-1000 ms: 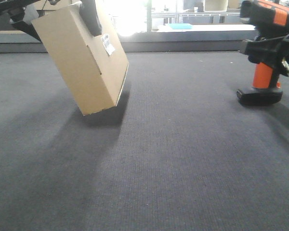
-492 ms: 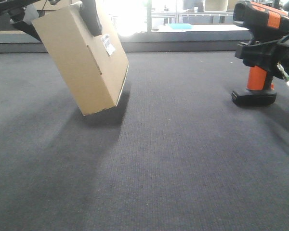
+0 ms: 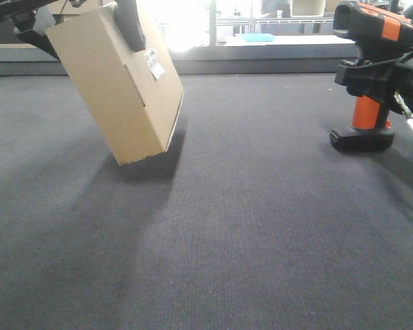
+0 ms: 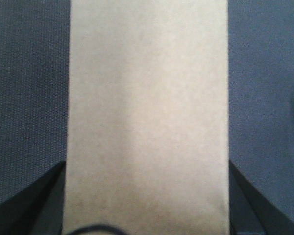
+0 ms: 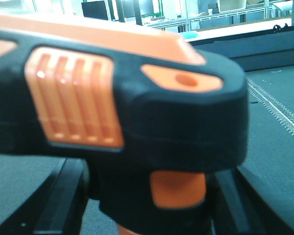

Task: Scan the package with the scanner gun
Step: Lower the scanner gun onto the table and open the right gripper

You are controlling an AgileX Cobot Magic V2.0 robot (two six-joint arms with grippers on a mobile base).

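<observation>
As my left gripper [image 4: 147, 205] was clamped on the package [image 4: 147, 112], its two dark fingers [image 4: 27, 203] lay against opposite long edges of the box. The plain brown face filled the space directly ahead of the wrist. Grey mat [image 4: 29, 73] showed beyond it on both sides.

My right gripper [image 5: 147, 198] was closed around the scanner gun [image 5: 137, 112]. One dark finger [image 5: 63, 200] stood on each side of the orange handle, just below the black head. The ribbed orange panel [image 5: 73, 100] sat above my grasp.

In the front-facing view, the left gripper [image 3: 82, 27] held the package [image 3: 120, 89] from above. The box hung tilted, its lowest corner farthest from my fingers and at or just above the mat [image 3: 261, 227]; I could not tell whether it touched. A small white label [image 3: 153, 63] lay on the side turned toward my right arm, near the gripped end.

Well apart from it, the right gripper [image 3: 380, 72] held the scanner gun [image 3: 372, 20] upright. The orange handle [image 3: 367, 111] and the flat black base [image 3: 361, 139] were below the grasp. The head pointed toward the package.

Farthest off, beyond both grippers, a low ledge [image 3: 275, 65] ran along the mat's edge.
</observation>
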